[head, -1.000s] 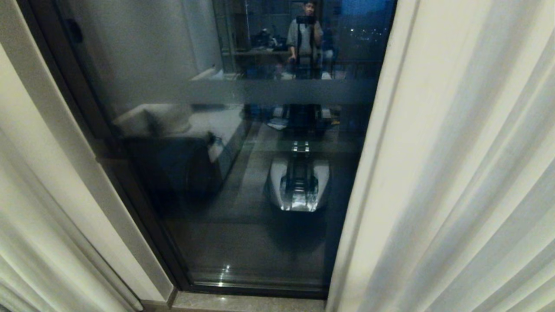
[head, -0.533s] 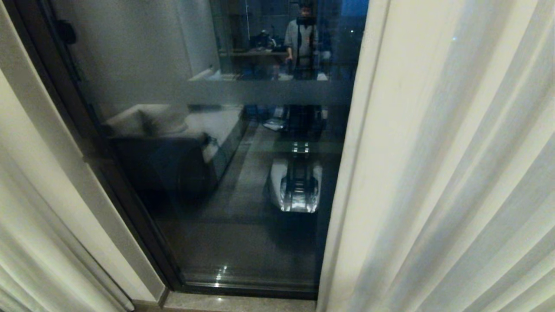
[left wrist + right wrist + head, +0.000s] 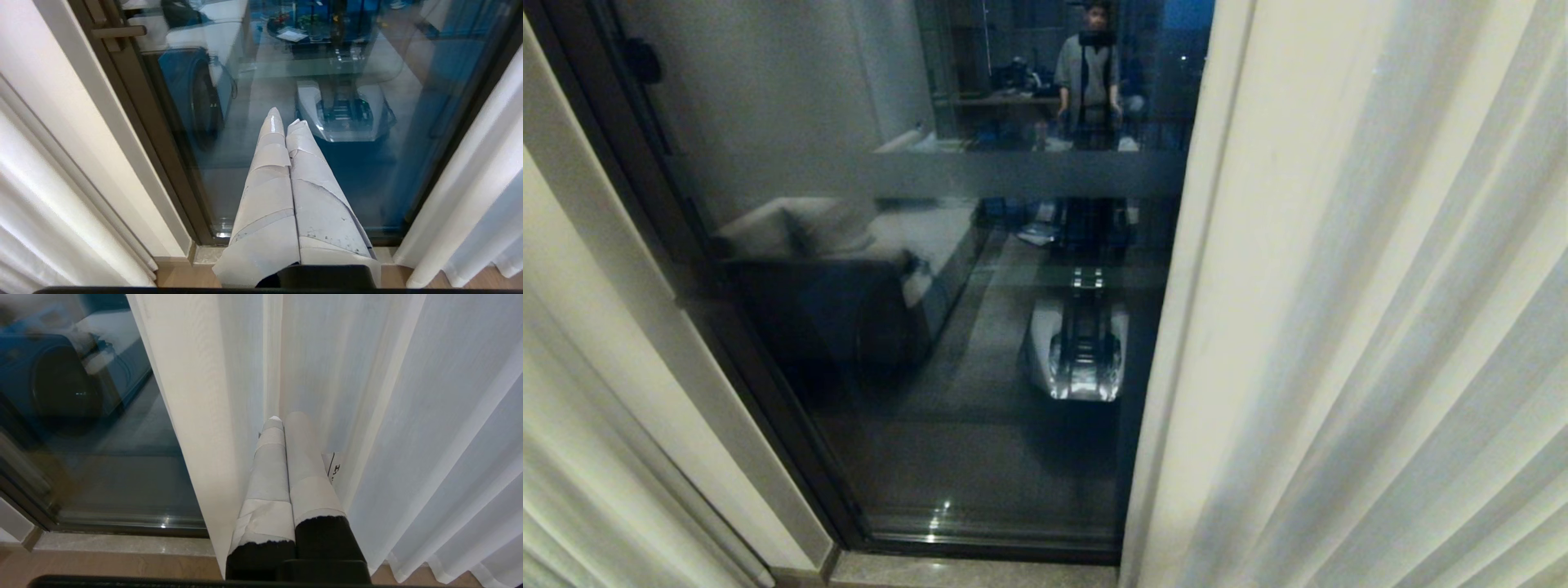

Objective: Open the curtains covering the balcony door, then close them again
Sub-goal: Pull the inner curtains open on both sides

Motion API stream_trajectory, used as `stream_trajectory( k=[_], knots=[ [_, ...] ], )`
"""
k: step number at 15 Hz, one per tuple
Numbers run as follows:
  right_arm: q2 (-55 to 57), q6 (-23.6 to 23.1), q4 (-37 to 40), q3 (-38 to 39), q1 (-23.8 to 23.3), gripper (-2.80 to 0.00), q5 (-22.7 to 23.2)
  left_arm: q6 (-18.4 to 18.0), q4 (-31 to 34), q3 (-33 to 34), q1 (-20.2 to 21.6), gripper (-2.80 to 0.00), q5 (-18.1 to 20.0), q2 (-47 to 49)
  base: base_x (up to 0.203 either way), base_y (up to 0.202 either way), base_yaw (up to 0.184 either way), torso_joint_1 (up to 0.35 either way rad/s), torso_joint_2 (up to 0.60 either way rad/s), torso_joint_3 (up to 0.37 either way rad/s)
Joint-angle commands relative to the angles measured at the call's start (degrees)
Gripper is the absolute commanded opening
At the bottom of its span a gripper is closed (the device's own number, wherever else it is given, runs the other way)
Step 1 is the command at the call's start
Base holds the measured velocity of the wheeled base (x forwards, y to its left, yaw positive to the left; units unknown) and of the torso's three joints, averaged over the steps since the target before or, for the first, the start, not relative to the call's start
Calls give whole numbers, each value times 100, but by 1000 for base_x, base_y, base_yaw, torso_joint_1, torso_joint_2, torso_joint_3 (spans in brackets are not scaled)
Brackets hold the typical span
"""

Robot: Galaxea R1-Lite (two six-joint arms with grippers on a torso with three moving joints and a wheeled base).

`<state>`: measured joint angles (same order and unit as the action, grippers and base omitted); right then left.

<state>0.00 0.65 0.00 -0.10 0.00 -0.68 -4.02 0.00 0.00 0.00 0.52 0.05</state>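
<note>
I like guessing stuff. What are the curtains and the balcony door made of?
The curtains look like soft woven cloth, matt cream, hanging in long pleats. The balcony door looks like shiny glass, since it mirrors the room, in a dark frame, probably metal.

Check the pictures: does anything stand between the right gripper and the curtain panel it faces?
Nothing visible does. In the right wrist view the right gripper, fingers pressed together, points straight at the folds of the right curtain panel with only open space before it. Whether the tips touch the fabric cannot be told.
</note>
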Motion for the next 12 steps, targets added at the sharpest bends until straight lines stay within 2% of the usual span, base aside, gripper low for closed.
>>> stream_trajectory(
  k=[1,9,12],
  knots=[
    [0,-43,15,-2,0,-280,6,-2,0,0,0,-280,1,-5,0,0,0,0,0,0],
    [0,-163,-26,10,0,-280,15,-2,0,0,0,-280,1,-5,0,0,0,0,0,0],
    [0,-1126,-192,-22,0,-280,433,-2,3,0,0,-280,1,-5,0,0,0,0,0,0]
  ],
)
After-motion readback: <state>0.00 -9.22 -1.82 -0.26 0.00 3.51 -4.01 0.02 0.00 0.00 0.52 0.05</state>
